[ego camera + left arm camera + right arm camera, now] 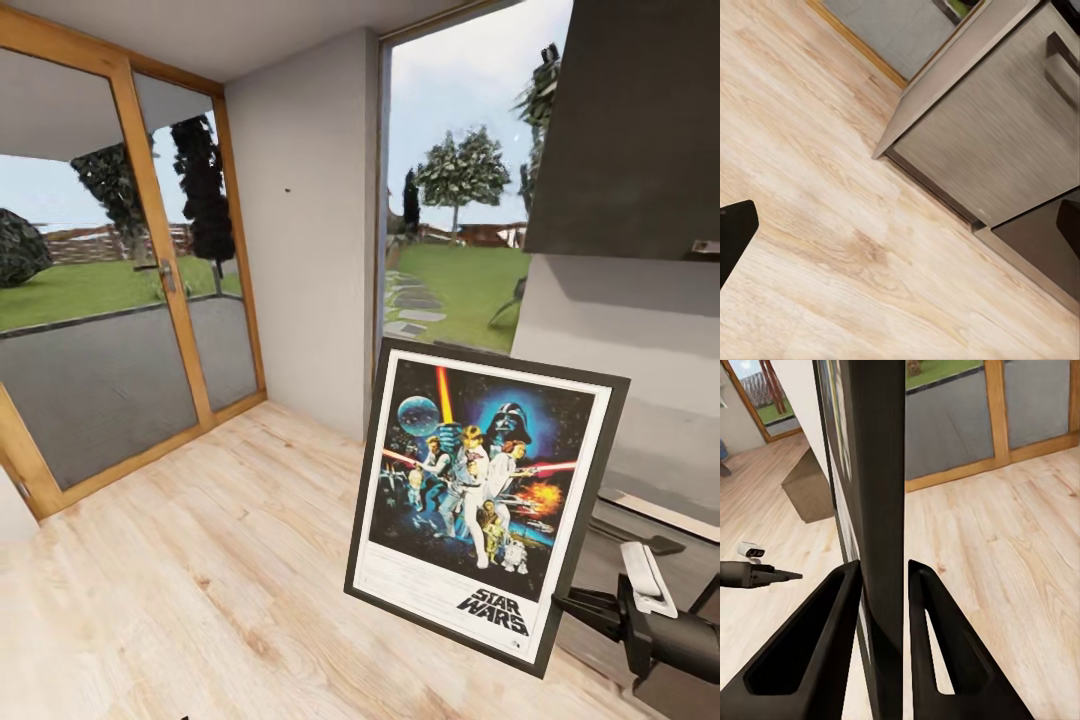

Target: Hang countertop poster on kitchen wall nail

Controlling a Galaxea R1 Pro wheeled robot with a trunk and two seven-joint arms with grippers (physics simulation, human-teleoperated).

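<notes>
Poster (487, 505) faces the head camera upright; the right wrist view shows its edge clamped by the right end effector (883, 577). Left end effector is open and empty.

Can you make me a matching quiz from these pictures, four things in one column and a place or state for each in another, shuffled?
Things:
1. poster
2. right gripper
3. wall nail
4. door handle

Places or states:
A. on the wood-framed glass door
B. a small dark dot on the grey wall
C. clamped on a black frame edge
D. held up above the wooden floor, slightly tilted

Pairs: 1-D, 2-C, 3-B, 4-A
</notes>
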